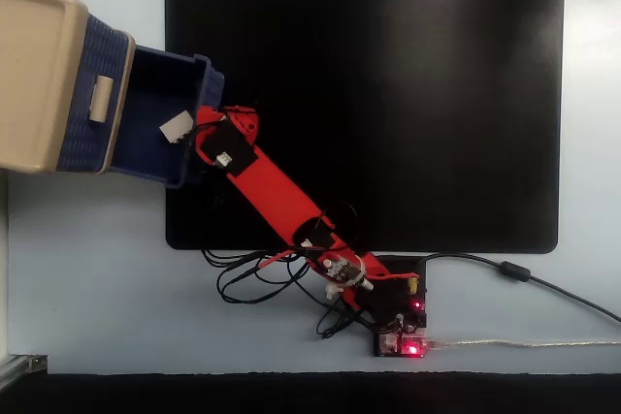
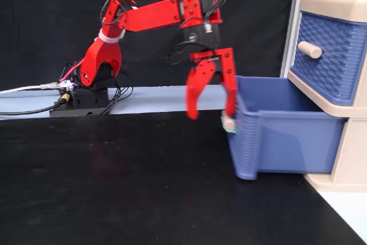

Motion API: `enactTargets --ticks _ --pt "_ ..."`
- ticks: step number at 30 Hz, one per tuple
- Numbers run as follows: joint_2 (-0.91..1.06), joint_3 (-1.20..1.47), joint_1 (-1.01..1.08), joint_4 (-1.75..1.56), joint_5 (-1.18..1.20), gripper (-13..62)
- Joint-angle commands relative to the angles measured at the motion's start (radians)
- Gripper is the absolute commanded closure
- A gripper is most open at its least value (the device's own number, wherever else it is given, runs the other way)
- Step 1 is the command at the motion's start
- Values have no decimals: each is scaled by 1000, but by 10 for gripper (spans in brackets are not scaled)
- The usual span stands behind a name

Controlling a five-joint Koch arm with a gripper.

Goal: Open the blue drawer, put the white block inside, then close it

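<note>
Pale blue counter (image 1: 87, 269) carrying black mat (image 1: 388, 94), beige cabinet (image 1: 34, 75) at left edge, arm base (image 1: 398, 322) with cables.

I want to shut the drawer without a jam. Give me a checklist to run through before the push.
1. White block lies inside the blue drawer: ok.
2. Claw has released the block, its jaws spread: ok.
3. Claw is down at the drawer front, by the beige handle: ok.
4. Nothing sticks up above the drawer rim: ok.
5. Drawer sits straight in the cabinet: ok.
6. Cables clear of the drawer: ok.
</note>
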Motion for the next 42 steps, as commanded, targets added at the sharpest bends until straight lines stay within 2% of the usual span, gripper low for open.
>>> enactTargets --ticks 1,9,16,18,20,24,27,30,35,39,42 --pt "-28 -106 -29 -77 51 150" --pt "-334 -462 -147 -313 126 148" --pt "-423 -589 -178 -362 135 146" --pt "-390 -598 -170 -284 130 144" --pt "-275 -604 -135 -115 123 146" --pt "6 -601 101 314 64 152" --pt "160 -569 328 469 -77 152" --pt "233 -405 522 468 -328 153" --pt "351 40 603 469 -758 155" --pt "529 568 647 373 -765 155" --pt "738 971 647 238 -767 154"
